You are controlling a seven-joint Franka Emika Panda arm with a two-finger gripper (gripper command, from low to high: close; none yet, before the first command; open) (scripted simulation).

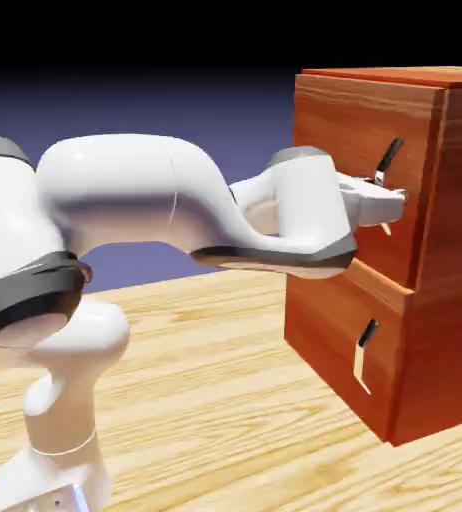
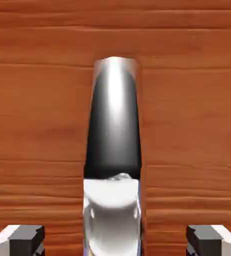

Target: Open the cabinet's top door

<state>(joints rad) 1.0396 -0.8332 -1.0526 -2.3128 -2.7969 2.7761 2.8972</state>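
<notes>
Two grey fingertips (image 2: 22,239) of the pincer (image 1: 393,200) stand spread apart either side of the top door (image 1: 350,150)'s bar handle (image 2: 113,150) on the cabinet (image 1: 445,260) at the desk (image 1: 215,400)'s right — closing off-centre could let the slim, slanted bar slip free.

Glossy white arm (image 1: 175,200), grey joint caps, black band
</notes>
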